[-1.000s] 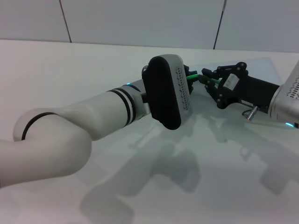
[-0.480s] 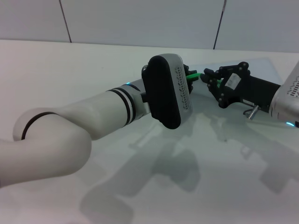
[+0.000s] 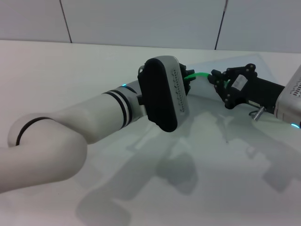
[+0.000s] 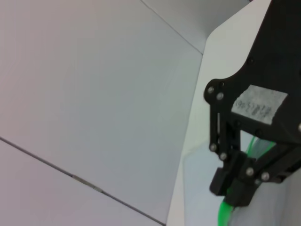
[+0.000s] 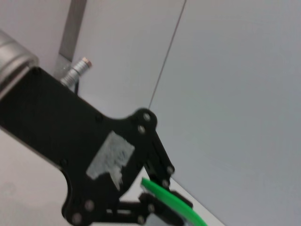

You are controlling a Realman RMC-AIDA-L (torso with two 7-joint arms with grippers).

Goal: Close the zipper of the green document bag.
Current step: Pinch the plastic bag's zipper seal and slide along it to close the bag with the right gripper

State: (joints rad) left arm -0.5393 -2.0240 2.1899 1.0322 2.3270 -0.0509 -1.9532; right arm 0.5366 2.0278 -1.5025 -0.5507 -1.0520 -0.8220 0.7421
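Both claws meet mid-counter, pinching the zipper strip between them: right claw clamped on it, left claw gripping its other end. Green document bag hangs beneath. Closing looks underway; how much remains open cannot be told.

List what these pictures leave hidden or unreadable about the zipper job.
- Left gripper, head view: its wrist housing covers the fingers and the zipper end they hold.
- Slider tab: not visible in any view.
- Green document bag, head view: mostly behind the arms.
- Right gripper label, left wrist view: too blurred.
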